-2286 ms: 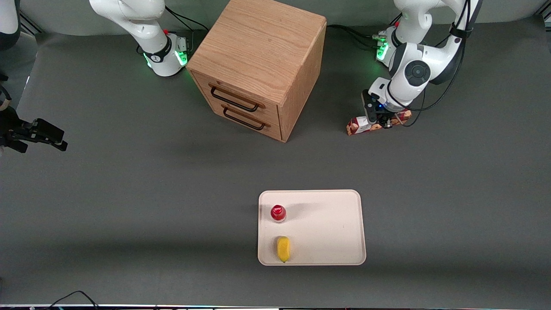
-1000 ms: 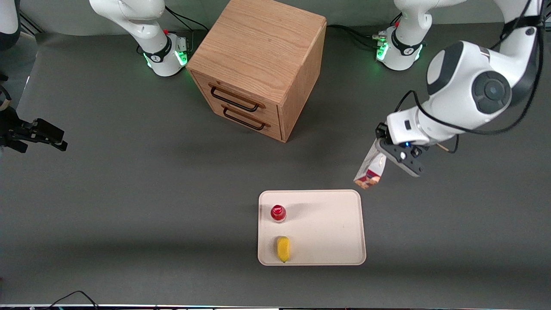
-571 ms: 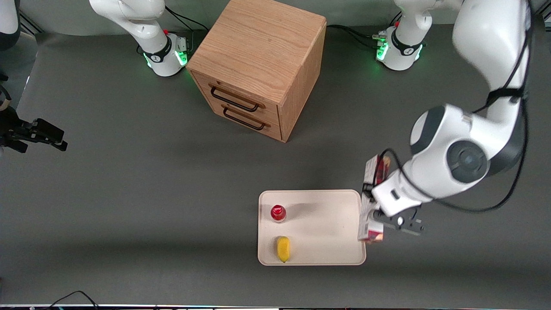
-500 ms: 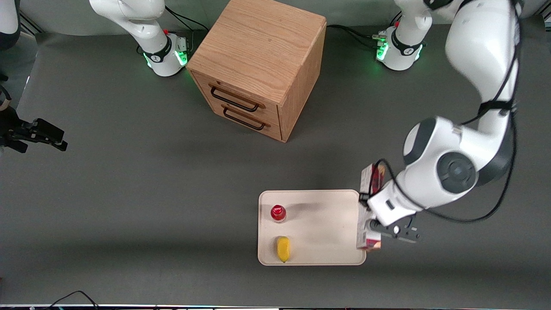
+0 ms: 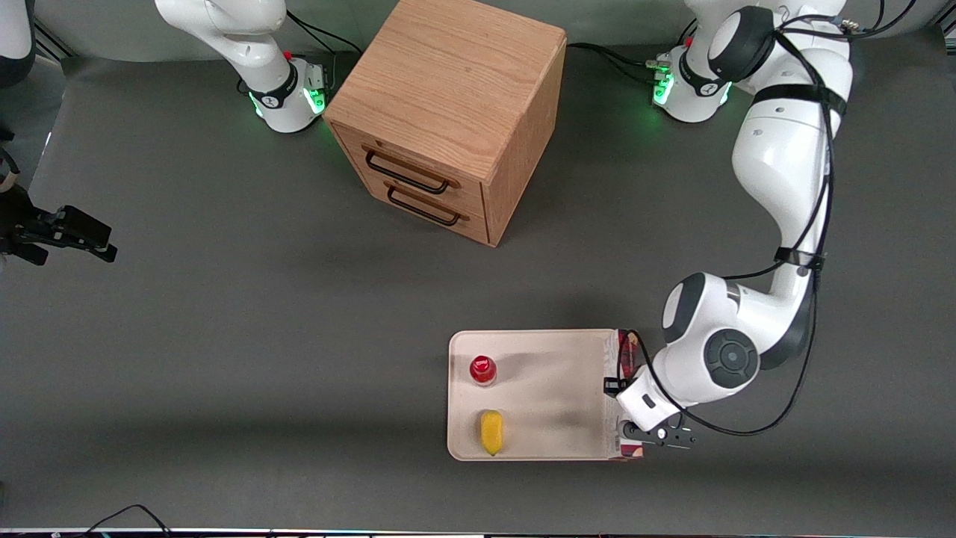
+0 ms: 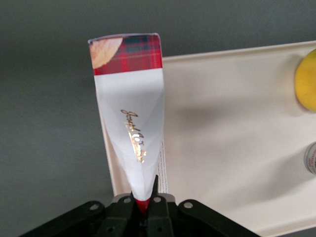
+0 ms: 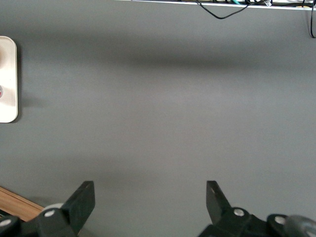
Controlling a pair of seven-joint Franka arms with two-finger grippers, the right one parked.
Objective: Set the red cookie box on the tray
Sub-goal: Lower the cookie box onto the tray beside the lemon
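The red cookie box (image 5: 624, 359) is held on edge by my left gripper (image 5: 626, 407), low over the tray's edge toward the working arm's end. The arm covers most of the box in the front view. In the left wrist view the box (image 6: 132, 128) shows its white label face and a red plaid end, and the gripper (image 6: 144, 200) is shut on its near end. The cream-white tray (image 5: 556, 388) lies on the mat near the front camera; the tray (image 6: 232, 118) also shows under the box in the left wrist view.
A small red-capped bottle (image 5: 483, 369) and a yellow object (image 5: 491, 432) sit on the tray's side toward the parked arm. A wooden two-drawer cabinet (image 5: 448, 112) stands farther from the camera. The tray's end (image 7: 7, 79) shows in the right wrist view.
The left arm carried the box from the mat beside its base to the tray's edge, then lowered it close to the tray. The bottle and yellow object stayed put.
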